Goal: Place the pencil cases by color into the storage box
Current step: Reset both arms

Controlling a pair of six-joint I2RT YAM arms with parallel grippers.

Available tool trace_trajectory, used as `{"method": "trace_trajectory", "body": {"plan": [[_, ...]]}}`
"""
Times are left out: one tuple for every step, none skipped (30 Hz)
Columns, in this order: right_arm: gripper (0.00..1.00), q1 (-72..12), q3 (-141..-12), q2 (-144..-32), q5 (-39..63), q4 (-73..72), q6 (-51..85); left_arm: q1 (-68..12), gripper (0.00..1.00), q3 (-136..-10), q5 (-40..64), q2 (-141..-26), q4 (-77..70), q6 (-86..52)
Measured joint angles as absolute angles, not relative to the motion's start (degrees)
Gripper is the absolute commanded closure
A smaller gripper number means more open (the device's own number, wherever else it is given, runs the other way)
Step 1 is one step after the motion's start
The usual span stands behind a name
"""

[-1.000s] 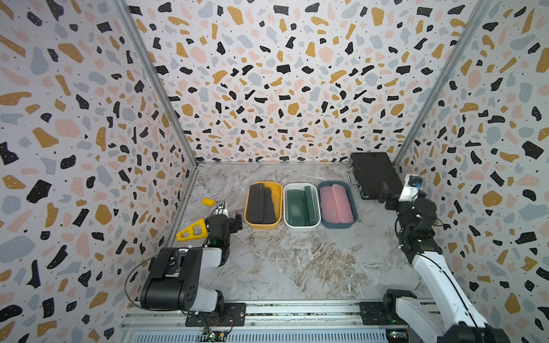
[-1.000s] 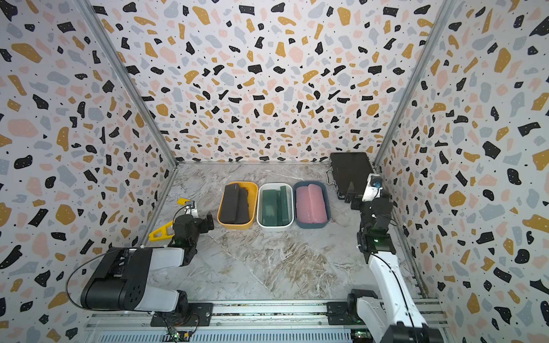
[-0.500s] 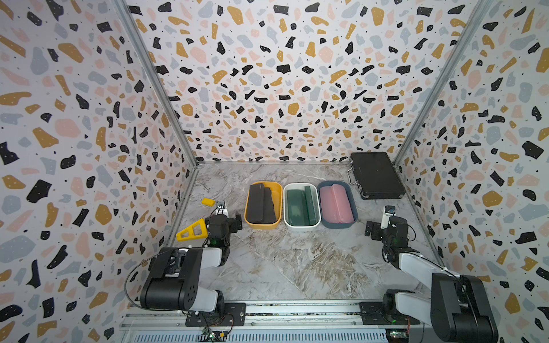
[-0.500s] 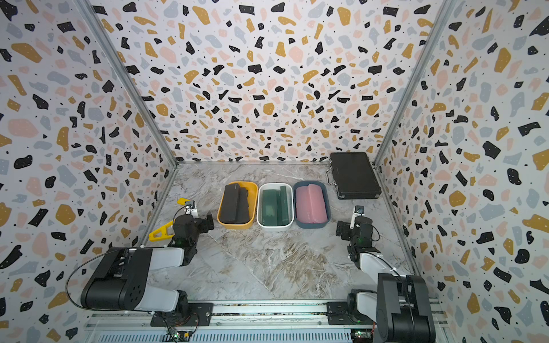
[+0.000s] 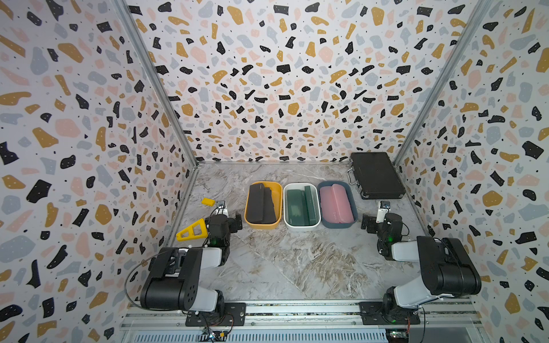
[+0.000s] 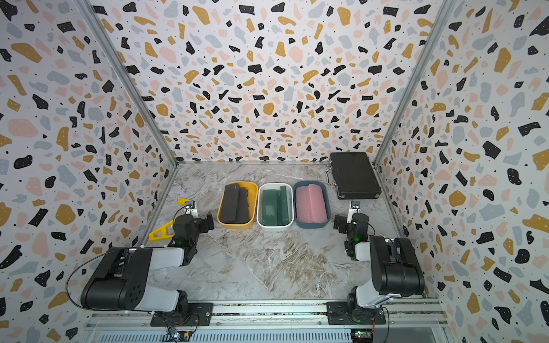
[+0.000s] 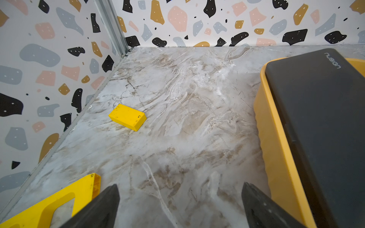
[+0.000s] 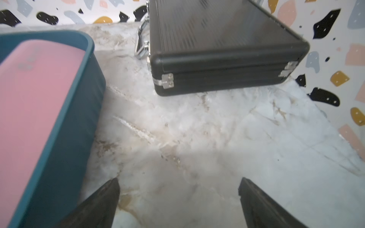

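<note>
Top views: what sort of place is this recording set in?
Probably a purpose-built robot test booth: patterned walls close in a marble-look table, and a left arm and right arm are mounted on a metal rail.

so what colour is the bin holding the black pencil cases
Yellow. The bin shows best in the left wrist view.

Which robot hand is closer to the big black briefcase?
Right. The right gripper sits just in front of the briefcase, open and empty. The left gripper is on the other side, beside the yellow bin.
</note>
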State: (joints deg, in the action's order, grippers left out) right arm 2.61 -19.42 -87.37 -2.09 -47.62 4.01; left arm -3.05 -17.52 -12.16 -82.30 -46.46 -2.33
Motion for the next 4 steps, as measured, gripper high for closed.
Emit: {"method": "trace_trajectory", "body": {"plan": [[0.00, 2.61, -19.42, -87.35, -2.09, -47.94, 3.97, -3.05, 0.00, -17.52, -12.10, -82.30, -46.44, -2.33], [0.00, 2.61, -19.42, -87.35, -2.04, -48.29, 3.95, -3.05, 0.00, -17.52, -12.03, -82.30, -46.44, -2.33], [0.00, 2.61, -19.42, -87.35, -2.00, -48.58, 3.92, -3.05, 0.00, -17.52, -12.01, -82.30, -46.44, -2.33], [0.00, 2.61, -19.44, -87.35, -1.96, -48.80, 3.90, -3.05, 0.00, -17.52, -12.01, -82.30, -46.44, -2.33]]}}
